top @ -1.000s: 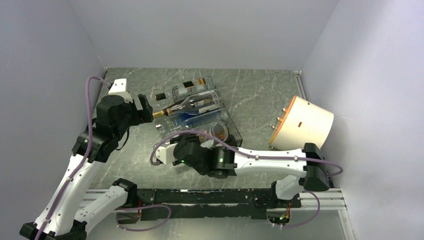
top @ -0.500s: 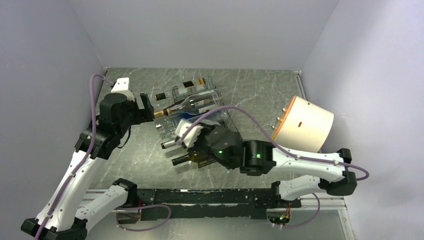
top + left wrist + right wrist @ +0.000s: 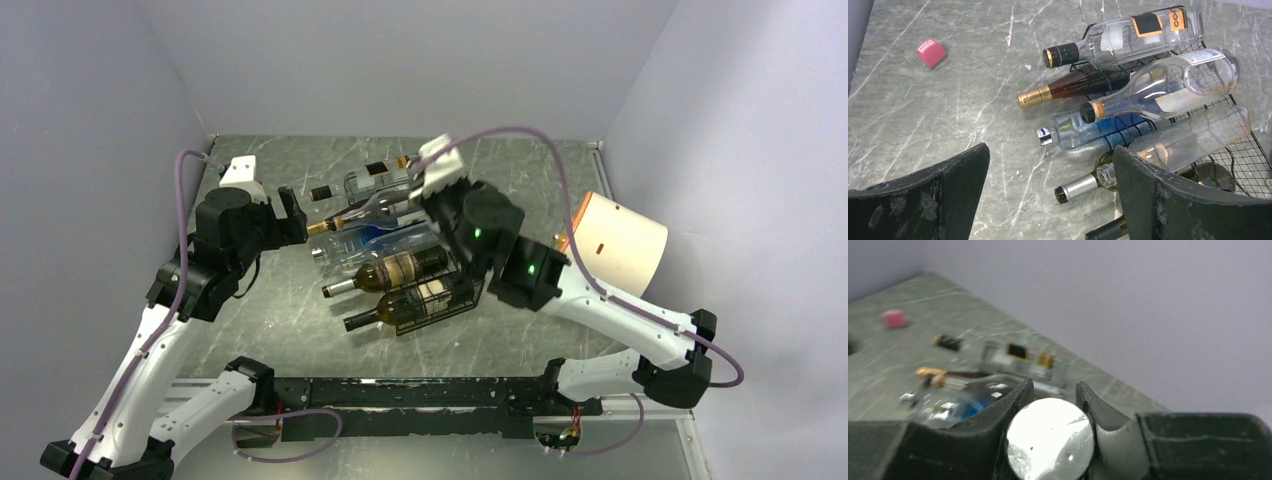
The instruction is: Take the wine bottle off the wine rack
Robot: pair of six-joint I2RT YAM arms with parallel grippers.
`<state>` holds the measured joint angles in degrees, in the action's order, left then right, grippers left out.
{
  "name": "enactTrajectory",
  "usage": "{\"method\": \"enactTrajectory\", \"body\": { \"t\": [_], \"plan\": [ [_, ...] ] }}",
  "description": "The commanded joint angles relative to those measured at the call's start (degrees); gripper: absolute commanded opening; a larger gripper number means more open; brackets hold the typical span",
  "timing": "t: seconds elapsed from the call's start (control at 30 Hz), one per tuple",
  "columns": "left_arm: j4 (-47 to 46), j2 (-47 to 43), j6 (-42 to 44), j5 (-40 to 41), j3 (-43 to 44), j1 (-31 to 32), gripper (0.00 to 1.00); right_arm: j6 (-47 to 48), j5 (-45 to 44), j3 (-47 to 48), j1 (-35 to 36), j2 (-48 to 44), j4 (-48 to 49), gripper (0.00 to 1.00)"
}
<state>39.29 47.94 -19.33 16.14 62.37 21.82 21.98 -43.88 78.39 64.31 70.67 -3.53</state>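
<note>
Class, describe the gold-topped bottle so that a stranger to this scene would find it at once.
Find the black wire rack in the middle of the grey table, loaded with lying bottles whose necks point towards the left gripper. The gold-topped bottle holds dark red liquid and alone has a gold foil top; its neighbours are clear or blue-tinted glass.

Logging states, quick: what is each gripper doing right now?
Left gripper: open, empty.
Right gripper: closed on a round shiny silvery-white object, identity unclear.
</note>
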Motion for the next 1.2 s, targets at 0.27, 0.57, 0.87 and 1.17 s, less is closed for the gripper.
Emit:
{"method": "enactTrajectory", "body": {
  "t": [0.27, 0.57, 0.87, 1.17],
  "plan": [
    [1.82, -1.94, 0.3, -2.08, 3.65, -0.47, 0.96, -12.35, 5.47, 14.19, -33.6, 16.44, 8.57, 0.0],
    [2.31, -2.03, 0.91, -4.75, 4.52, -0.47, 0.97, -24.84, 8.56, 17.49, -42.53, 29.9, 14.01, 0.0],
    [2.41, -3.26, -0.87, -7.74, 2.69, -0.47, 0.97, -27.17, 10.68, 13.78, -46.59, 37.31, 23.94, 0.0],
    [2.53, -1.8, -3.06, -10.57, 2.87, -0.47, 0.96, -29.53, 11.11, 13.02, -48.83, 42.74, 27.62, 0.0]
  ]
}}
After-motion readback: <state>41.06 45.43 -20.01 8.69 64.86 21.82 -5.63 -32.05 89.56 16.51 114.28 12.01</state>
